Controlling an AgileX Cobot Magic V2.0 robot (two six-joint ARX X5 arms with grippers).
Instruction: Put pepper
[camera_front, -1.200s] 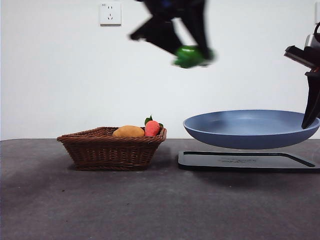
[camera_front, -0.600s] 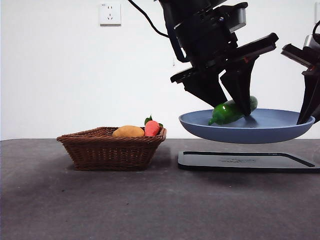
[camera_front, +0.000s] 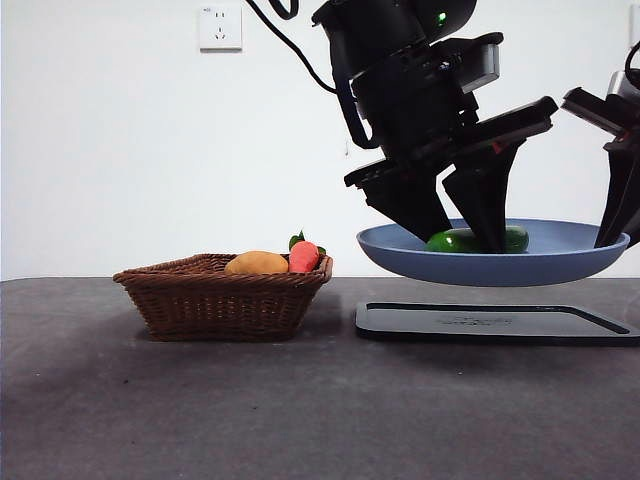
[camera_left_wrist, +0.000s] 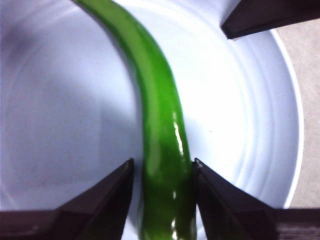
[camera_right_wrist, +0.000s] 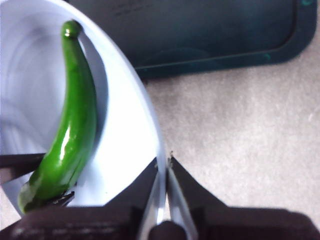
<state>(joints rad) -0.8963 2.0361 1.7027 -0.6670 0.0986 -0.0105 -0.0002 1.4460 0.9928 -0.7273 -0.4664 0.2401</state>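
The pepper (camera_front: 450, 241), glossy dark green and long, lies flat in the blue plate (camera_front: 500, 266). My left gripper (camera_front: 470, 243) reaches down into the plate and is letting go of the pepper. In the left wrist view its jaws (camera_left_wrist: 163, 167) sit on either side of the pepper (camera_left_wrist: 160, 125) over the plate (camera_left_wrist: 60, 100). My right gripper (camera_right_wrist: 162, 162) is shut on the plate's rim (camera_right_wrist: 131, 125) and holds the plate in the air above the black tray (camera_front: 490, 322). It stands at the right edge of the front view (camera_front: 617, 225). The pepper (camera_right_wrist: 75, 125) also shows in the right wrist view.
A brown wicker basket (camera_front: 220, 300) stands on the table left of the tray. It holds a yellow-orange fruit (camera_front: 257, 263) and a red-orange item with green leaves (camera_front: 304, 256). The black tray (camera_right_wrist: 200, 30) lies under the plate.
My left gripper has come down from high above with the pepper into the plate. The pepper went from tilted to lying flat. The plate has stayed at about the same height.
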